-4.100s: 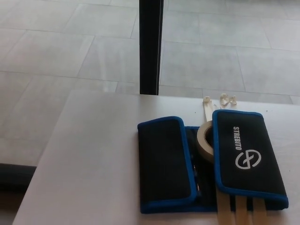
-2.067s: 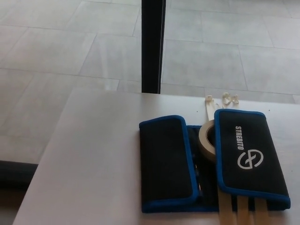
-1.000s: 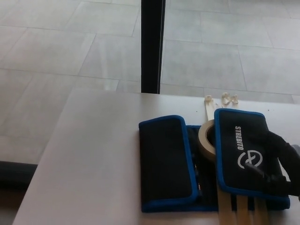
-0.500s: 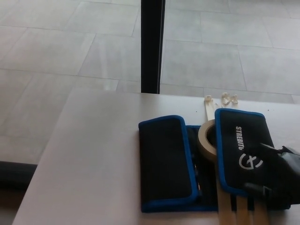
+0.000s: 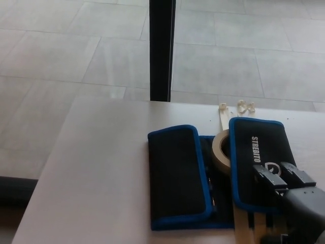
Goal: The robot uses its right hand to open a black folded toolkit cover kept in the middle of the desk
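Your toolkit cover [image 5: 213,173] sits mid-desk, toward the near right, both blue-edged flaps folded in, long axis running near-to-far. Your right hand [image 5: 292,195] is in from the near right corner, over the near end of the right flap [image 5: 256,152], the one w/ the white logo. Two fingers [image 5: 269,176] lie on the flap, slightly apart; can't tell if the thumb is under the edge, so no grip confirmed. Flap's outer edge is right beside the hand; it should swing out rightward. Left hand not in view. Tape roll [image 5: 221,151] sits between the flaps & may shift.
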